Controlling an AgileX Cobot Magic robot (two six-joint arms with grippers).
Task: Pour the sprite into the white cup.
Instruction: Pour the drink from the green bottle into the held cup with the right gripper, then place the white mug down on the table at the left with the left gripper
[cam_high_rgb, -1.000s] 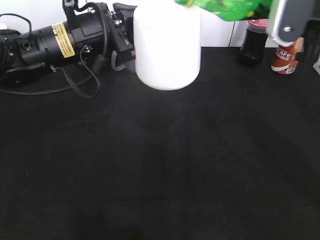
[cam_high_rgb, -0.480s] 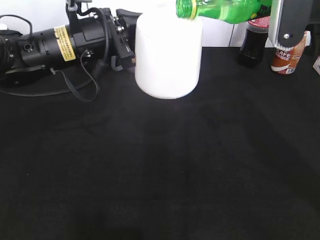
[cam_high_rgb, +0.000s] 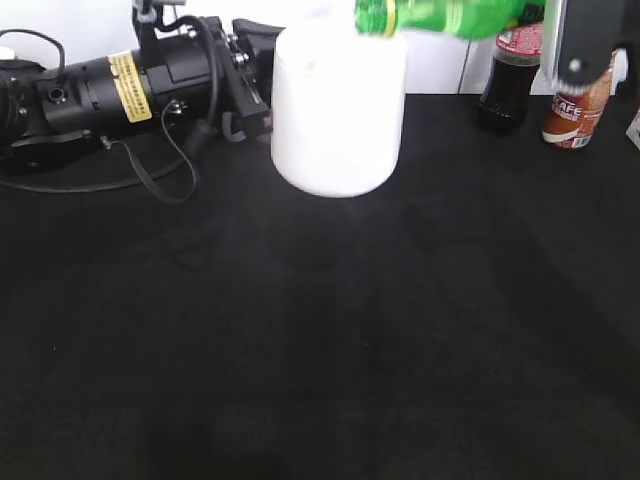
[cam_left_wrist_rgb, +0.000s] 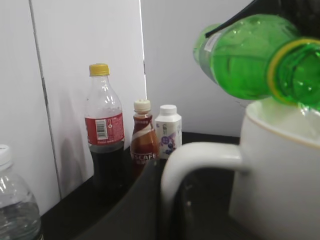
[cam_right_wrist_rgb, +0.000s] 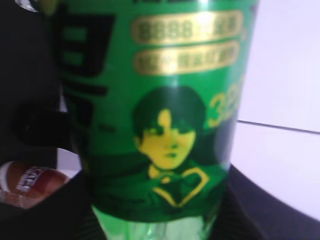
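Tilting sprite (cam_high_rgb: 450, 15) apparently over white cup (cam_high_rgb: 338, 110)

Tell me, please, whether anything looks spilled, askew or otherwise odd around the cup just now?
Nothing looks spilled on the black table. The sprite lies nearly level with its uncapped mouth over the white cup, which suits pouring. The cup's base seems raised off the table, with the left gripper at its handle.

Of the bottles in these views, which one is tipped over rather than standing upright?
The green sprite bottle, tilted mouth-first over the white cup; the others stand upright by the wall.
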